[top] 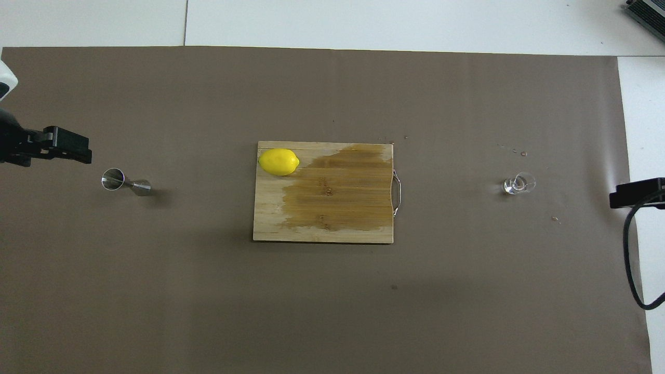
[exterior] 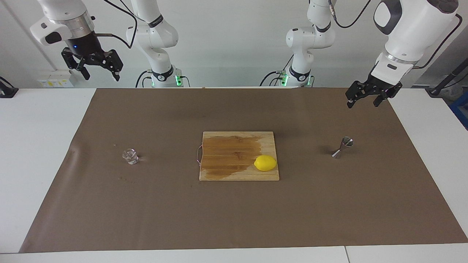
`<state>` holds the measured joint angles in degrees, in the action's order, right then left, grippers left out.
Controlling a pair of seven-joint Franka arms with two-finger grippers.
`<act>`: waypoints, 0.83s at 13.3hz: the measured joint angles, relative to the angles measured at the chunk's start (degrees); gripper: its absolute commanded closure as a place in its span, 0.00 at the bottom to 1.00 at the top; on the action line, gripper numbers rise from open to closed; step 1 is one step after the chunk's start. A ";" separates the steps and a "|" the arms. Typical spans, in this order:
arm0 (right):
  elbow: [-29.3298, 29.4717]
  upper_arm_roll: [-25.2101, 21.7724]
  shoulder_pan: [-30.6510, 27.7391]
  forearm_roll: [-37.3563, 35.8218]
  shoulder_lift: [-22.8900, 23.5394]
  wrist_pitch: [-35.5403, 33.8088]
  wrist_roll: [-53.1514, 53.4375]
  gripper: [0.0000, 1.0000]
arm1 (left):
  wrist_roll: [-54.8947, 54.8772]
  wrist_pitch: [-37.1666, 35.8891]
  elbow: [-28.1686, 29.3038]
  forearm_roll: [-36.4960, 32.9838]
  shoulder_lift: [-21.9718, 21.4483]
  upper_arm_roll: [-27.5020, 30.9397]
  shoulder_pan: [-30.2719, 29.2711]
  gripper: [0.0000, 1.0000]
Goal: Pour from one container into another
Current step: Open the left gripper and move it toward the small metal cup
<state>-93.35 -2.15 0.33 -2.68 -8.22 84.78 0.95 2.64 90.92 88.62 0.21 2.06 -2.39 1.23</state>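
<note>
Glass cup [exterior: 130, 156] and metal jigger [exterior: 342, 147] apart, facing view shows left claw [exterior: 364, 99], right claw [exterior: 98, 71] wide

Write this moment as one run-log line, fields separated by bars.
left gripper open, raised, waiting | right gripper open, raised, waiting | glass cup, jigger untouched on brown mat

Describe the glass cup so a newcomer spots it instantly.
Start at the wooden cutting board mid-table on the brown paper sheet. Go toward the right arm's end: the small, squat, clear faceted glass cup stands alone there. Unlike the silvery hourglass metal jigger, it is transparent.
</note>
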 measured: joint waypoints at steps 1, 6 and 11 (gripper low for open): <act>0.00 -0.30 0.26 0.00 0.00 0.00 0.25 0.00 | 0.00 0.03 0.00 0.00 0.00 -0.04 0.00 0.00; -0.01 -1.45 1.02 0.00 0.01 -0.02 0.83 0.00 | 0.00 0.02 0.04 0.02 0.00 -0.22 0.07 0.00; -0.02 -1.45 1.25 0.00 0.01 -0.03 0.83 0.00 | 0.06 -0.98 0.20 6.68 0.00 0.53 -1.19 0.00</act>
<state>-93.36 -3.61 1.58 -2.68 -8.21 84.75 1.78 2.70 89.94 88.81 6.90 2.06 -1.86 0.04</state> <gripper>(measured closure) 0.000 0.000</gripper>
